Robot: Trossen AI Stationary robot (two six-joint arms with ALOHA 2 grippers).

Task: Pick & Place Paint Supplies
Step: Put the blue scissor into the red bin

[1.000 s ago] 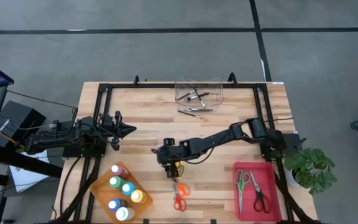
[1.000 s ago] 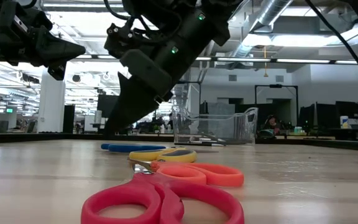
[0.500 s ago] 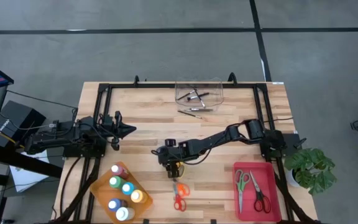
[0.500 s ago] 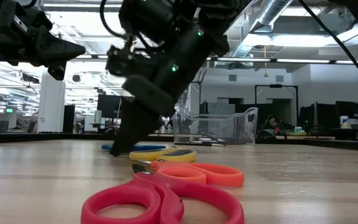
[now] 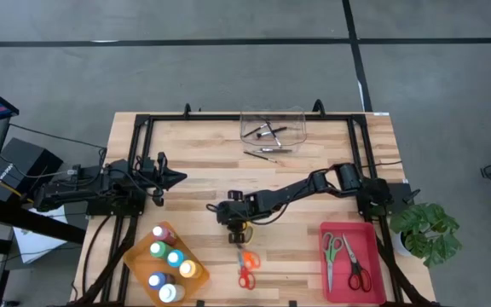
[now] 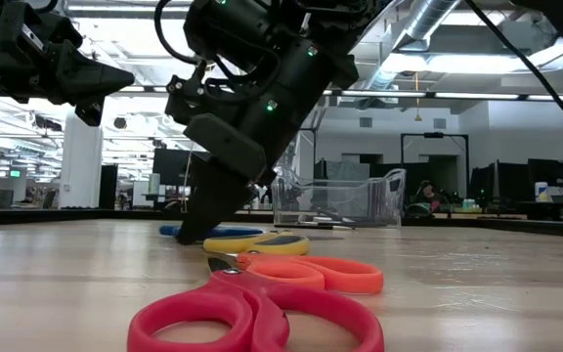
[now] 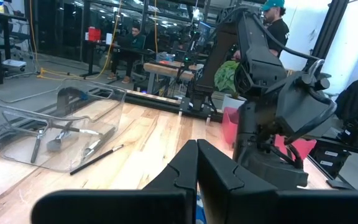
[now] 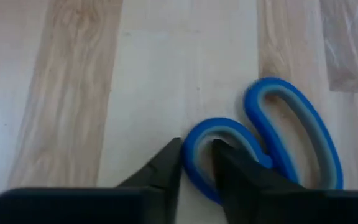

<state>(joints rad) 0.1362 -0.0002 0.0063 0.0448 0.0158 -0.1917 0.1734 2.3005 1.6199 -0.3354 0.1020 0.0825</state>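
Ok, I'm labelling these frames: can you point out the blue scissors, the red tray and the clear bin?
blue scissors (image 8: 291, 134): right wrist view, on the outer handle loop.
red tray (image 5: 372, 256): high view, on its bare right side.
clear bin (image 5: 272, 112): high view, on its far rim.

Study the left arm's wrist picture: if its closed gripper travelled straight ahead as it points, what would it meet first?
Most likely the right arm, which stands directly ahead of the left gripper over the table's middle. The clear bin lies off to one side of that line. Depth is hard to judge.
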